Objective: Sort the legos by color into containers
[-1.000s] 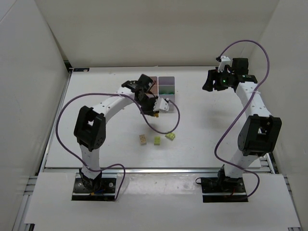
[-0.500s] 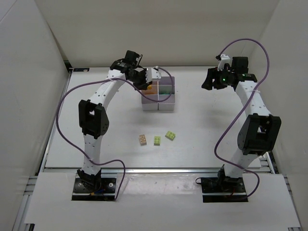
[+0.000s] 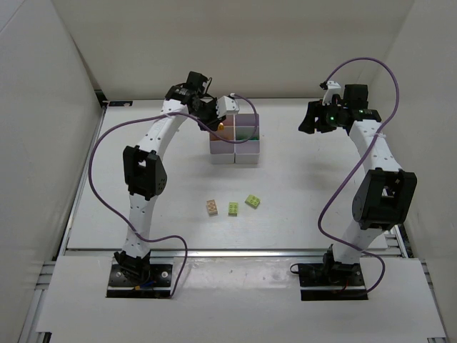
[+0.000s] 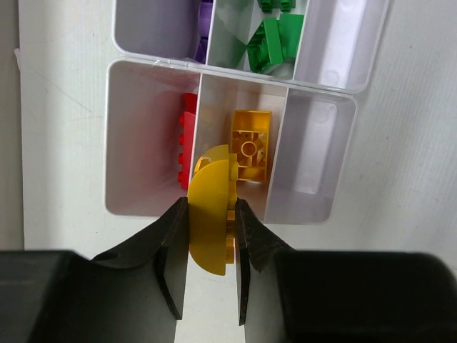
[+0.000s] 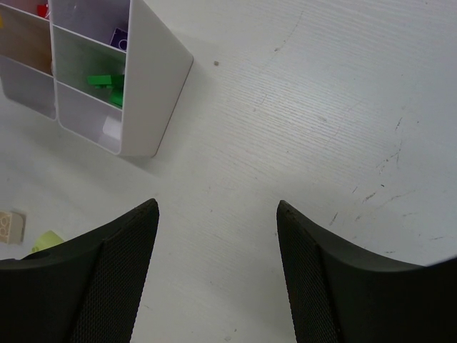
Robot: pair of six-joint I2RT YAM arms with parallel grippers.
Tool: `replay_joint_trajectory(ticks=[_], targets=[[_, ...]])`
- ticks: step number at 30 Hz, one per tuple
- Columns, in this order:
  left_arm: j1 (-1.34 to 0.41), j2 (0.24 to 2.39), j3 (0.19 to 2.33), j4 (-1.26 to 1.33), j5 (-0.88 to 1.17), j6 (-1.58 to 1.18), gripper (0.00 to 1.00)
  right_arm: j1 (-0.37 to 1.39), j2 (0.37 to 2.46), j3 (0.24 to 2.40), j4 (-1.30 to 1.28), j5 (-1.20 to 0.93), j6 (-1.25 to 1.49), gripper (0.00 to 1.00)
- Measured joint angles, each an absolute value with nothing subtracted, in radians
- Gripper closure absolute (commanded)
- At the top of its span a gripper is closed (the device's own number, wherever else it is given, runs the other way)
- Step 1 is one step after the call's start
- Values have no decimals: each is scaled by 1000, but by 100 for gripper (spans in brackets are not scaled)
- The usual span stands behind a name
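Note:
My left gripper [image 4: 212,207] is shut on a rounded yellow lego [image 4: 207,221] and hangs over the containers [image 4: 111,143], just above the wall between two bins. Below it, one bin holds a red lego [image 4: 187,139], the one beside it an orange-yellow lego [image 4: 250,146]. Green legos [image 4: 271,43] and a purple one [image 4: 203,46] lie in the farther bins. From above, the left gripper [image 3: 227,107] is at the back left of the container block [image 3: 234,153]. The right gripper [image 3: 308,118] stands open over bare table to the right, nothing between its fingers [image 5: 128,243].
Three loose legos lie on the table in front of the containers: a tan-orange one [image 3: 212,207], a lime one [image 3: 233,209] and another lime one [image 3: 253,201]. White walls close in the table at the back and both sides.
The left arm has swung from the front of the containers up and back over them, carrying the yellow lego. The right arm has not moved.

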State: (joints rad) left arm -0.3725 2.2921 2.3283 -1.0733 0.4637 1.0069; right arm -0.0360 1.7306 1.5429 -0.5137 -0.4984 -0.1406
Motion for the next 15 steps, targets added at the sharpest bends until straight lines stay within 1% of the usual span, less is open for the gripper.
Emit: replay_joint_trajectory(ticks=[2, 9, 13, 15], targets=[[-373, 2292, 2333, -1074, 463, 1003, 87, -36, 1733, 1543, -514, -499, -140, 29], [-395, 2297, 2335, -1078, 459, 1004, 86, -36, 1745, 1543, -513, -501, -139, 29], [-410, 2320, 2365, -1083, 456, 1003, 80, -36, 1745, 1543, -513, -501, -139, 29], [-415, 2334, 2380, -1084, 453, 1003, 79, -36, 1745, 1543, -514, -501, -139, 29]])
